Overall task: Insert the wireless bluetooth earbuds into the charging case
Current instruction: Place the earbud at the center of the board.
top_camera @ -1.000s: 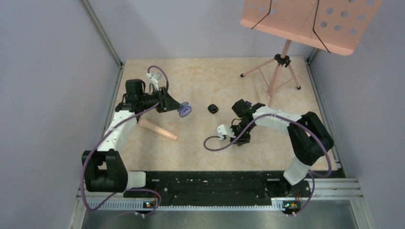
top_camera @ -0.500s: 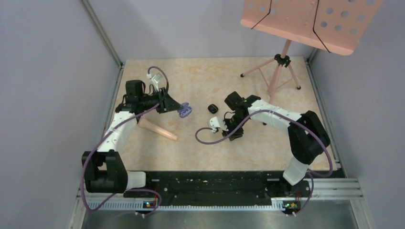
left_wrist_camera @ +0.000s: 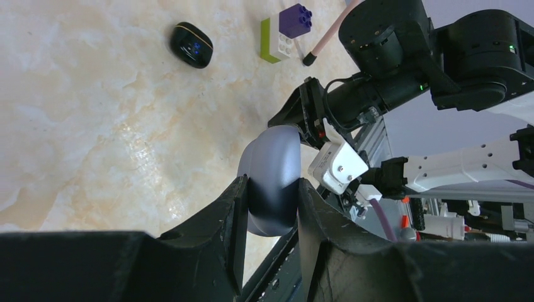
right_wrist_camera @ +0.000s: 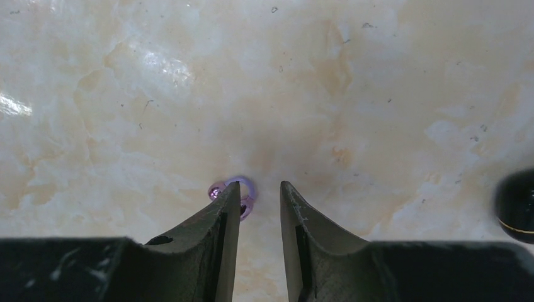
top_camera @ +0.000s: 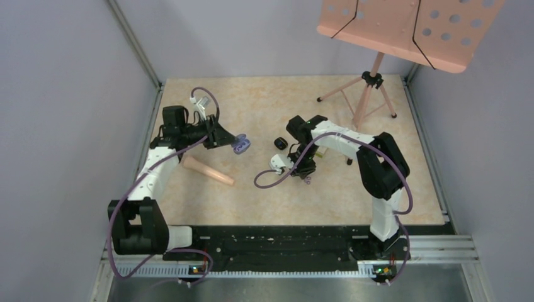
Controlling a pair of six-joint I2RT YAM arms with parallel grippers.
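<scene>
Partly hidden by right gripper [right_wrist_camera: 259, 189], purple earbud [right_wrist_camera: 246, 194], left gripper [left_wrist_camera: 271, 192] clamping charging case [left_wrist_camera: 272, 154]

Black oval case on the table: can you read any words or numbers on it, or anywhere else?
No readable words or numbers anywhere.
Glossy black oval case: a small blue mark, too blurred to read.
Pale purple rounded case held in the left end effector: plain.

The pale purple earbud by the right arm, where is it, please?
In the right wrist view, the earbud lies on the table, partly hidden behind the left-hand fingertip of the open right claw.
</scene>
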